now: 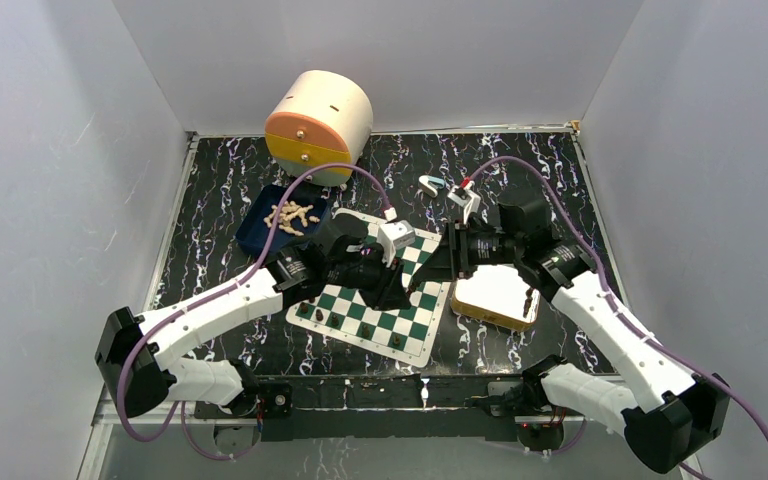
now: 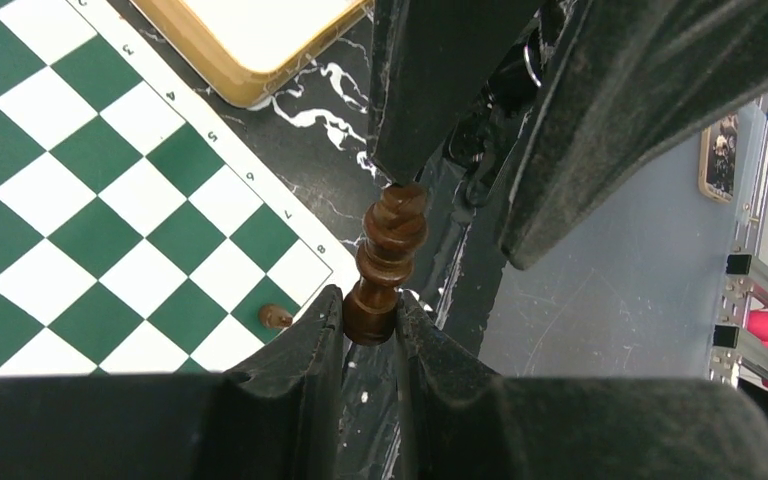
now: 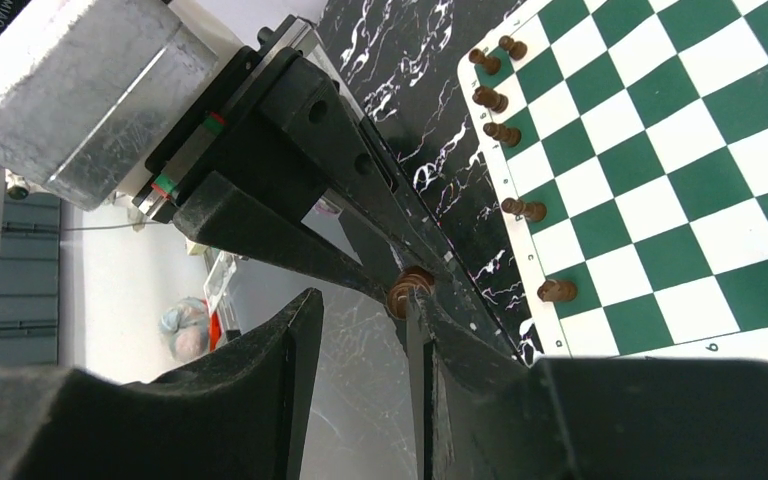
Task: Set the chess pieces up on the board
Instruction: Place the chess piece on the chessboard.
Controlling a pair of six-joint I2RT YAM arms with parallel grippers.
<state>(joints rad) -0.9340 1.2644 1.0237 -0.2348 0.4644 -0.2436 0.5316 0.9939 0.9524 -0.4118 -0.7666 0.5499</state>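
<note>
The left gripper pinched the base of a dark brown turned wooden chess piece, held aloft over the green-and-white chequered board. The right gripper stood spread, one finger against the piece's head. A clean handover, I judge, needed the right fingers closing squarely on the stem before the left let go, lest the piece pivot and drop. Dark pawns lined the board's edge. A tan-edged flat box lay at three o'clock and a blue tray of pale beige pieces at ten, neither obstructing.
</note>
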